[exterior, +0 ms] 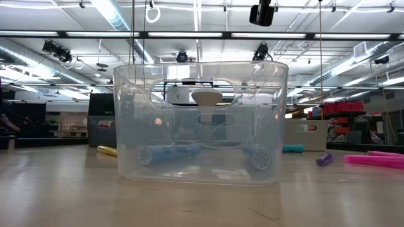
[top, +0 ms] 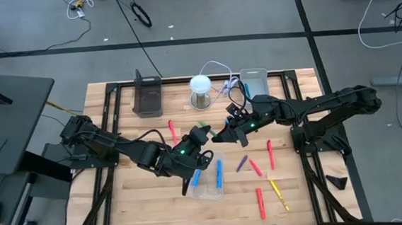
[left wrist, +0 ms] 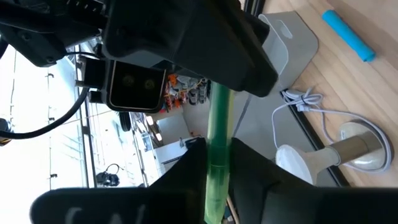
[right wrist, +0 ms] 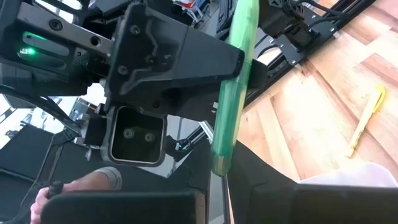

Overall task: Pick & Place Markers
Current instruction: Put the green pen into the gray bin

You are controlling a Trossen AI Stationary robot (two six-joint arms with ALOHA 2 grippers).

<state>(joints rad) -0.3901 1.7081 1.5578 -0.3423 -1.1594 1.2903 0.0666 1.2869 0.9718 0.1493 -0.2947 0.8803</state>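
Both grippers pinch one green marker above mid-table.

The left gripper (top: 201, 132) and right gripper (top: 220, 135) meet tip to tip over the wooden slatted table (top: 122, 203), near its centre. Each wrist view shows a slim translucent green marker (left wrist: 217, 155) clamped between that arm's dark fingers, jaws nearly closed on it, with the other arm's gripper at the far end. In the high view a green stretch of the marker shows between the two grippers. A clear plastic rectangular tray (top: 209, 184) lies just in front of the left gripper, holding two blue markers (top: 218, 171). Loose red markers (top: 270, 154), a purple marker (top: 242, 163) and a yellow marker (top: 277, 192) lie scattered on the boards right of the tray. A white round-headed lamp (top: 201, 90) stands at the back edge between a dark grey tray (top: 147, 95) and a light grey tray (top: 254, 80).
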